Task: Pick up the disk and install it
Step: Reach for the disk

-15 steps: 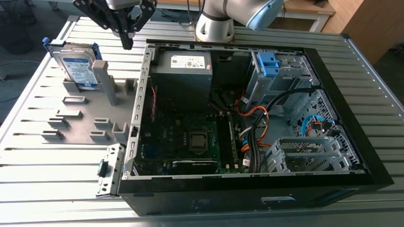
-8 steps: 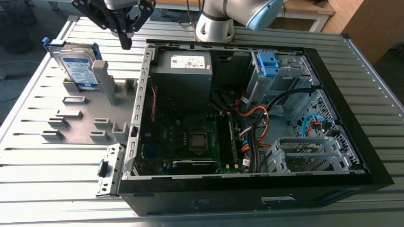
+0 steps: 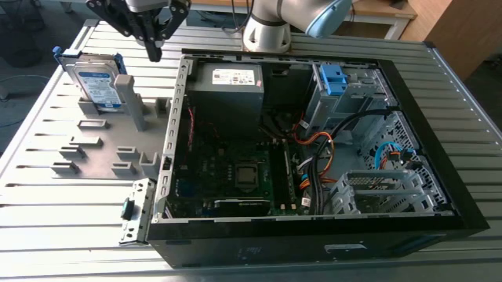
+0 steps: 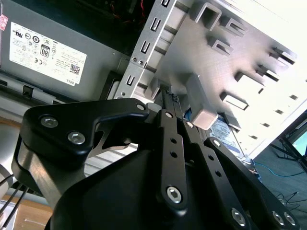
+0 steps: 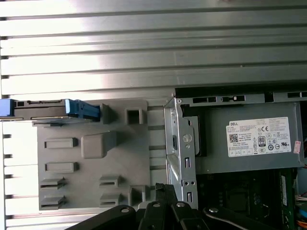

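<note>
The disk [image 3: 96,85] stands on edge in a slot at the far end of a grey holder plate [image 3: 102,147], on the exterior view's left; its white-and-blue label and blue bracket show. My gripper [image 3: 154,54] hangs above the table between the disk and the open computer case [image 3: 439,176], fingers pointing down, shut and holding nothing. It is a short way from the disk, toward the exterior view's right, and apart from it. In the first wrist view the disk [image 5: 48,109] is seen edge-on beyond the fingertips [image 5: 160,188]. In the second wrist view the disk [image 4: 225,132] lies past the closed gripper [image 4: 169,98].
The case lies open on a slatted metal table [image 3: 47,194], with a grey power supply [image 3: 227,88], a motherboard [image 3: 235,170], cables and a drive bay with a light-blue clip [image 3: 333,79]. A tall grey post [image 3: 133,100] rises from the holder beside the disk. The arm's base [image 3: 271,29] stands behind the case.
</note>
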You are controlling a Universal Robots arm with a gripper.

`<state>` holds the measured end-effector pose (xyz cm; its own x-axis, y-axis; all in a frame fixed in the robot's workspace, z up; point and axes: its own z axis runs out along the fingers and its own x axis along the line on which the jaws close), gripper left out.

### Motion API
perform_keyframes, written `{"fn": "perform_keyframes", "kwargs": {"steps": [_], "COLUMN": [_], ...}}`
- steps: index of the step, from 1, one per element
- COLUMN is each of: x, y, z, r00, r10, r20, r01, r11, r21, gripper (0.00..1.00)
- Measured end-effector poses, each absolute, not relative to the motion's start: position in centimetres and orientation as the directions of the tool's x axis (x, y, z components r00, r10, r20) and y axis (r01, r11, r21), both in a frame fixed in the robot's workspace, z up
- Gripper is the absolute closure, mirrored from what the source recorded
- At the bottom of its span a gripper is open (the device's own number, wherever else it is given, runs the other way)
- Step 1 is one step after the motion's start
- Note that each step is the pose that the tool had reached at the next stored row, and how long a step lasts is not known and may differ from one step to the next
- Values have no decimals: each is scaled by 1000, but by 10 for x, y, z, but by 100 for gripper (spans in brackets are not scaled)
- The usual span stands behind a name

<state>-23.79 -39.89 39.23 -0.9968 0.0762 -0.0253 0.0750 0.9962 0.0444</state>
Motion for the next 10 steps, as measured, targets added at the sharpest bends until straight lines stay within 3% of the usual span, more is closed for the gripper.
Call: {"fn": "perform_keyframes", "kwargs": {"steps": [10], "x": [-241], "y": [-399], "z": [392], "r00": [-997], "r10": [76], "r20": [-25], "r01": [75], "r11": [996], "r21": [44], "gripper": [89]}}
